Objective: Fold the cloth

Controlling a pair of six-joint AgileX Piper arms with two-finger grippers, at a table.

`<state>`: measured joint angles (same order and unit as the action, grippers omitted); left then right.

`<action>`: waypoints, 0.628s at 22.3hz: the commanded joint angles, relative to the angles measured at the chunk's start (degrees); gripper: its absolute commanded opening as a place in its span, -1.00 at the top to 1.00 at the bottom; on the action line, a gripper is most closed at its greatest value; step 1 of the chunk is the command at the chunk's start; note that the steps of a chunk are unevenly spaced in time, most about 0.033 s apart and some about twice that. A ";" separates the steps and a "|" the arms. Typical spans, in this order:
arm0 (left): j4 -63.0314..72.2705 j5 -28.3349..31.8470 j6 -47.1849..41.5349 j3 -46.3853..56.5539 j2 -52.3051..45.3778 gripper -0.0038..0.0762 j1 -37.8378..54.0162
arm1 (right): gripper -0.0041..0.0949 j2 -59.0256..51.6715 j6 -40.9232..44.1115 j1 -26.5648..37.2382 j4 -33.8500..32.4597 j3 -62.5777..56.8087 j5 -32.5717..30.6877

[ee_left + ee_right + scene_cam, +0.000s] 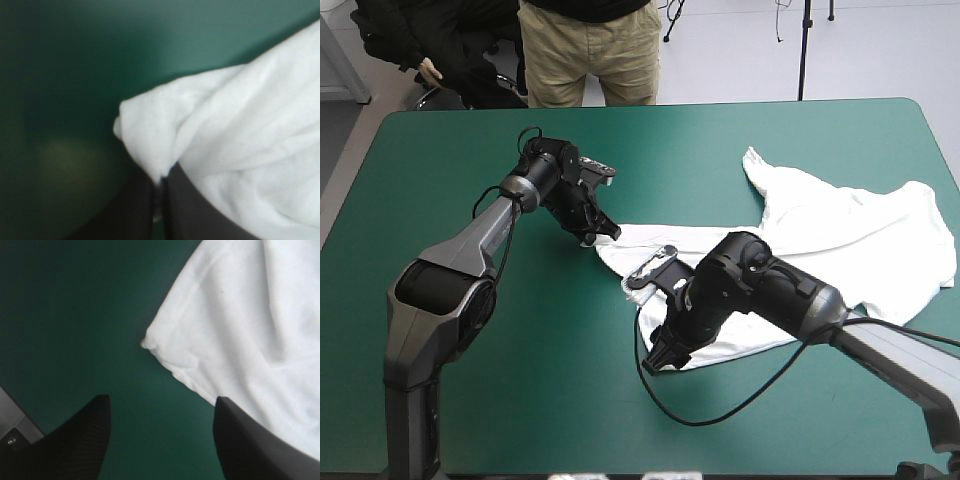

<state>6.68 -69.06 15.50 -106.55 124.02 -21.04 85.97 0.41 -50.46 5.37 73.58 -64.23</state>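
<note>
The white T-shirt (840, 240) lies loosely spread and wrinkled over the right half of the table. My left gripper (603, 233) is at its left corner. In the left wrist view this gripper (159, 192) is shut on the T-shirt (225, 125), with a fold of cloth pinched between the tips. My right gripper (660, 358) hovers low at the shirt's near-left edge. In the right wrist view it (161, 399) is open, and a hemmed corner (150, 342) of the T-shirt (240, 325) lies just ahead of it, with nothing between its fingers.
The shirt's right side reaches close to the table's right edge (952, 200). The teal-green cover (520, 380) stretches to the left and front of both grippers.
</note>
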 commanded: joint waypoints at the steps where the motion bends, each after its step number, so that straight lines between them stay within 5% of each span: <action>1: 0.01 -0.27 -0.15 -0.69 -1.99 0.95 -0.21 | -0.17 0.76 0.32 -1.49 -0.53 1.38 2.35; 14: 0.01 -0.35 -0.15 -0.69 -1.99 0.95 -0.21 | -0.06 11.29 0.99 -2.34 0.95 1.34 6.55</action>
<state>6.68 -69.11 15.55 -106.55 124.02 -21.04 98.57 1.48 -52.67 4.96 73.58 -58.45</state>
